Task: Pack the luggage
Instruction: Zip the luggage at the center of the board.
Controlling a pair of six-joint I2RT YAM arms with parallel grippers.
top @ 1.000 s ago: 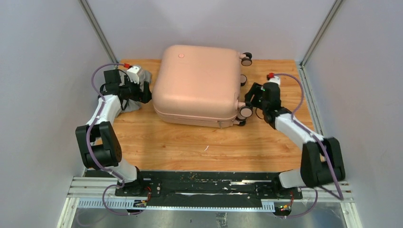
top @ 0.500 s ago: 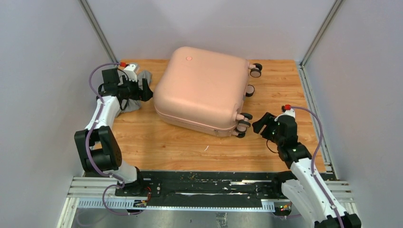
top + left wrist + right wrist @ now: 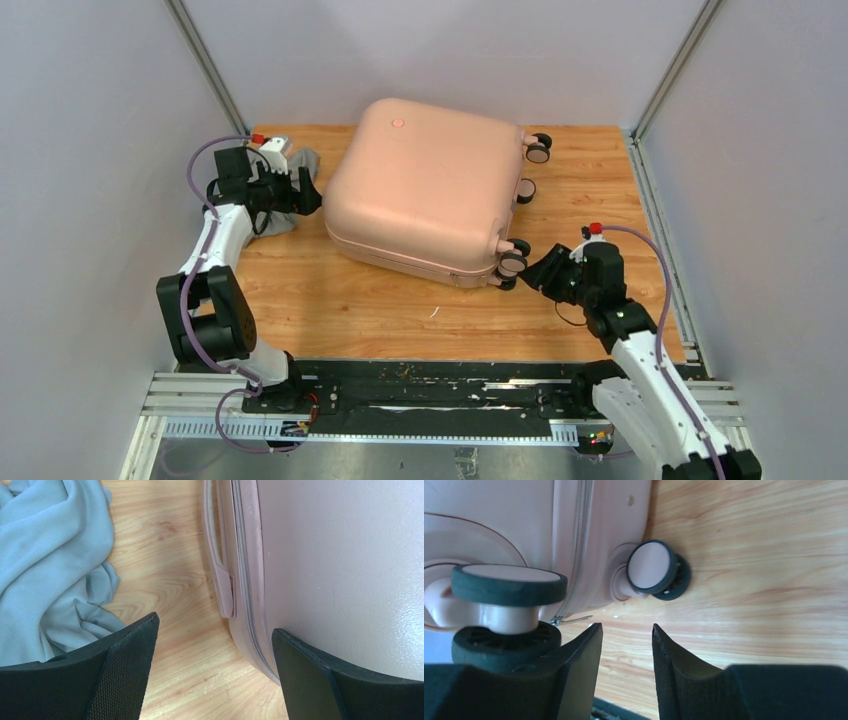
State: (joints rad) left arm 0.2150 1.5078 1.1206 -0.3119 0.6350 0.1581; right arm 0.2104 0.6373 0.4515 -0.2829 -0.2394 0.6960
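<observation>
The pale pink luggage [image 3: 425, 185] lies flat and closed on the wooden table, turned a little, its wheels to the right. My left gripper [image 3: 312, 197] is open and empty at its left side; in the left wrist view [image 3: 215, 625] the right finger lies against the shell [image 3: 340, 555] near the side handle [image 3: 220, 565]. My right gripper [image 3: 530, 275] is open a little and empty, just right of the front-right wheels [image 3: 512, 260]. In the right wrist view [image 3: 626, 626] it sits close below two wheels [image 3: 655, 569] and the zip line [image 3: 579, 535].
A pale blue-grey cloth [image 3: 303, 161] lies crumpled under my left arm, left of the luggage; it also shows in the left wrist view [image 3: 45, 570]. Metal posts and grey walls bound the table. Bare wood [image 3: 400, 310] lies in front of the luggage.
The luggage has turned clockwise, its wheel end swinging toward the near edge. My right arm pulled back toward the near edge, then edged left up to the front wheels. My left gripper shifted slightly.
</observation>
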